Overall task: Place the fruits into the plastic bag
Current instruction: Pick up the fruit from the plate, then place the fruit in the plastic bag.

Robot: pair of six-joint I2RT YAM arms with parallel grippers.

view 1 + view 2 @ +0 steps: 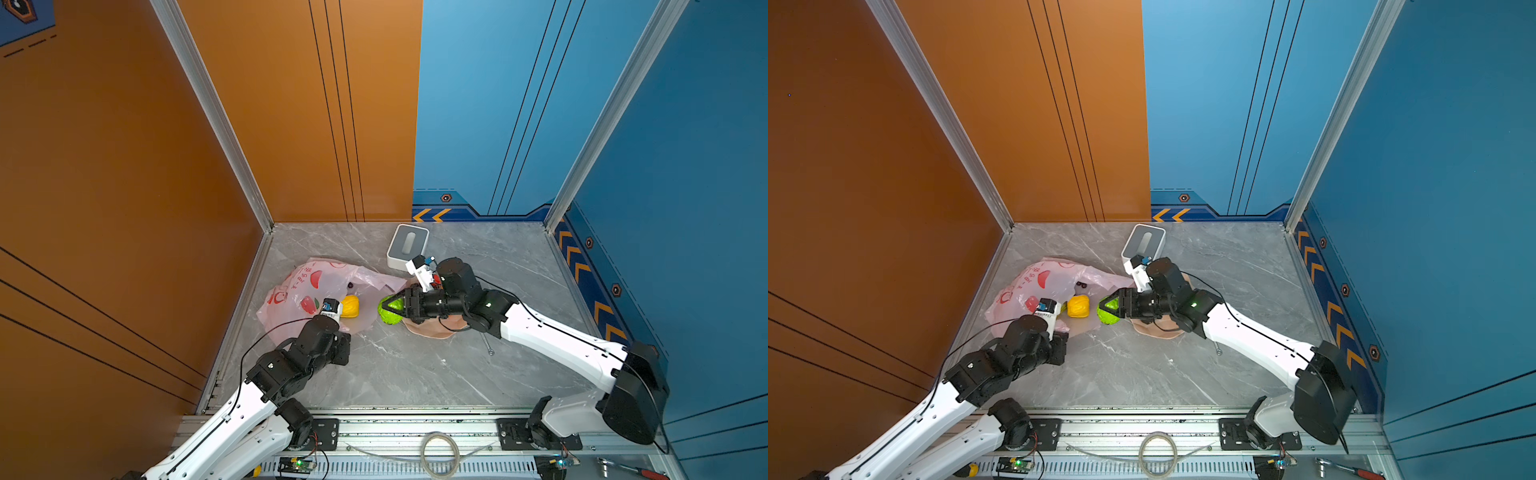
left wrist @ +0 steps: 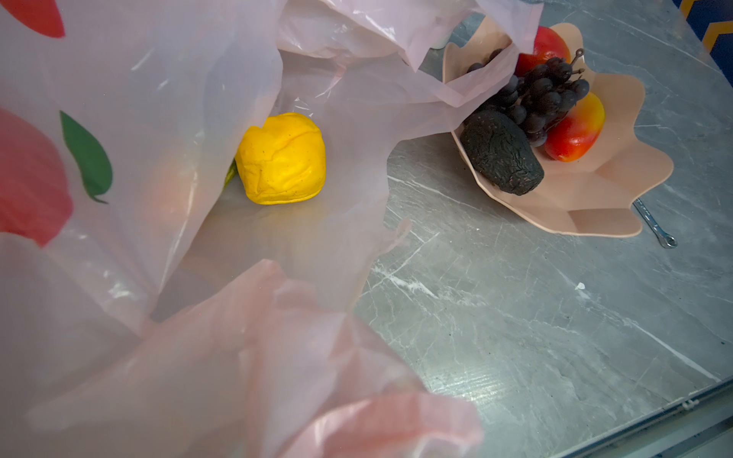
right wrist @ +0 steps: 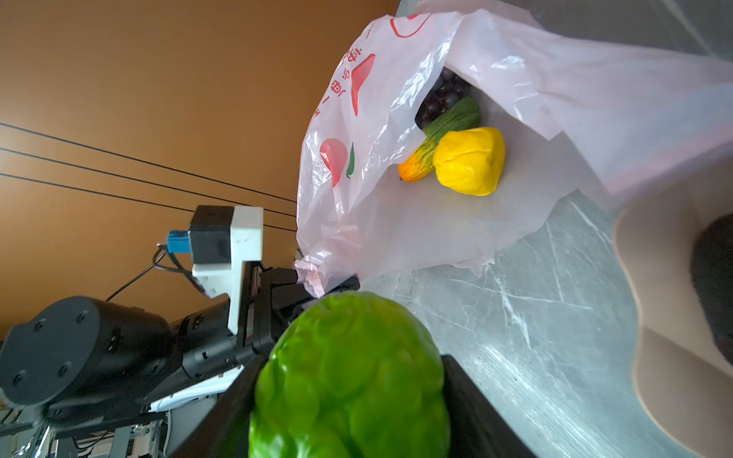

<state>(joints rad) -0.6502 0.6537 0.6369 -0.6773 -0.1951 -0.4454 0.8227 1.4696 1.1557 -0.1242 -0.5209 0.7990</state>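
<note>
One thin, translucent pink plastic bag [image 1: 299, 286] printed with red fruit pictures lies crumpled on the grey marbled counter [image 1: 415, 374], its mouth gaping toward the plate. Inside it we count three fruits. A lumpy yellow fruit [image 3: 470, 160] sits close to the mouth, and a long green-to-orange striped fruit [image 3: 440, 135] touches it. A cluster of dark grapes [image 3: 444, 93] lies deeper in, partly hidden by the film. The left jaws are clenched on a bunched bit of the bag's rim, holding that side up off the counter.

One peach-coloured scalloped plate [image 2: 595, 190] sits just beside the bag, and a flap of the bag drapes over its rim. It carries four fruits: a wrinkled blackish avocado [image 2: 501, 152], a dark purple grape bunch [image 2: 543, 95] and two smooth red-orange fruits [image 2: 577, 129], one either side of the bunch.

The right jaws grasp one knobbly lime-green fruit [image 3: 349, 376] between the plate and the bag's mouth, near the yellow fruit. It is held well clear of the counter.

One white-and-grey rectangular box [image 1: 408, 245] stands beyond the plate, and we cannot see what it holds. One small metal wrench [image 2: 654, 228] lies just beside the plate.

That makes eight fruits in view.
</note>
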